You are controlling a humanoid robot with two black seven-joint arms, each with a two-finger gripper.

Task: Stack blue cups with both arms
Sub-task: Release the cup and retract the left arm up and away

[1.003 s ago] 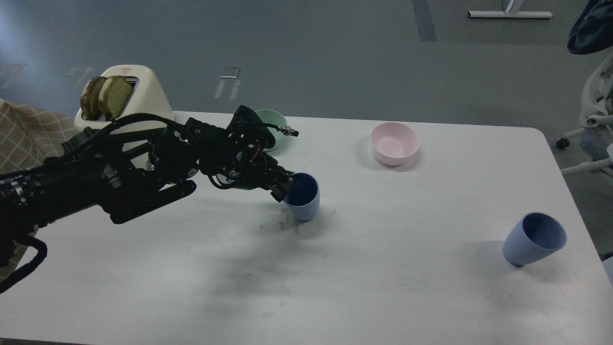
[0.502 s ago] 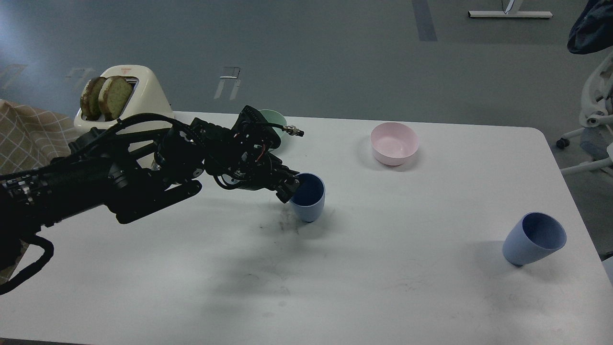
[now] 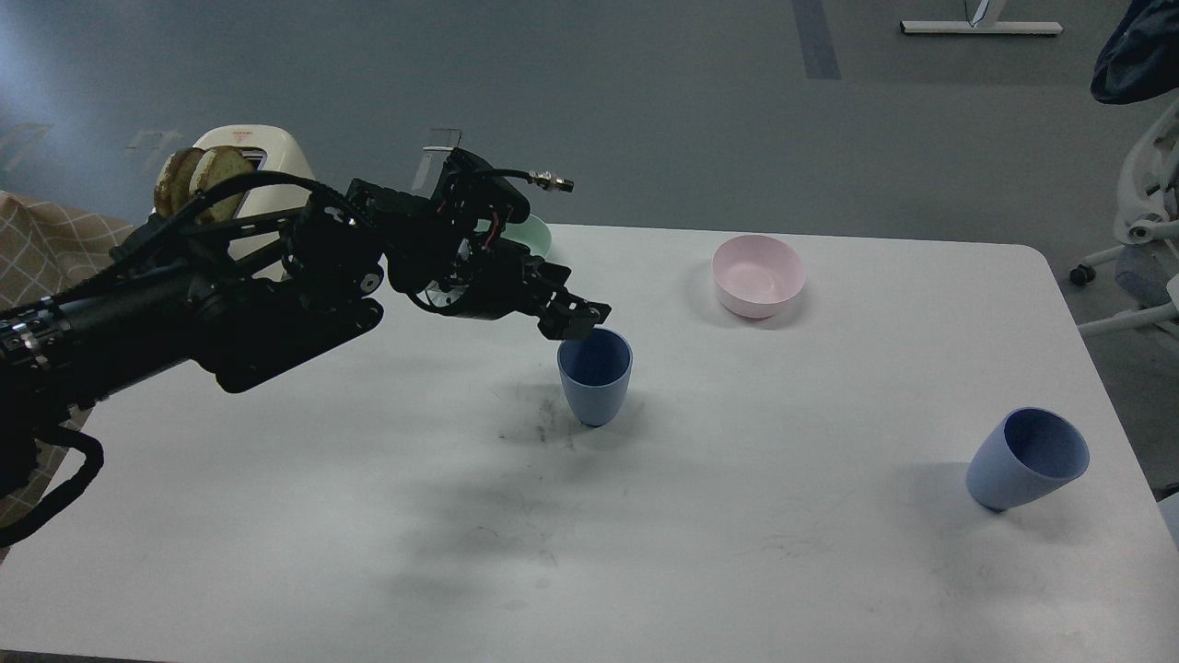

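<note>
White surface (image 3: pixel 737 552): left end effector (image 3: pixel 578 320) hovers above centre blue cup (image 3: pixel 595 378), finger spacing indiscernible; rising away, leaving cup standing.

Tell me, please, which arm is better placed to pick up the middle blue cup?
Left: the left gripper hangs just above the rim of the middle blue cup, while the right arm is out of view.

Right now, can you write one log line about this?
left claw: above middle blue cup, state unclear | right blue cup: apart | stacked: no
</note>
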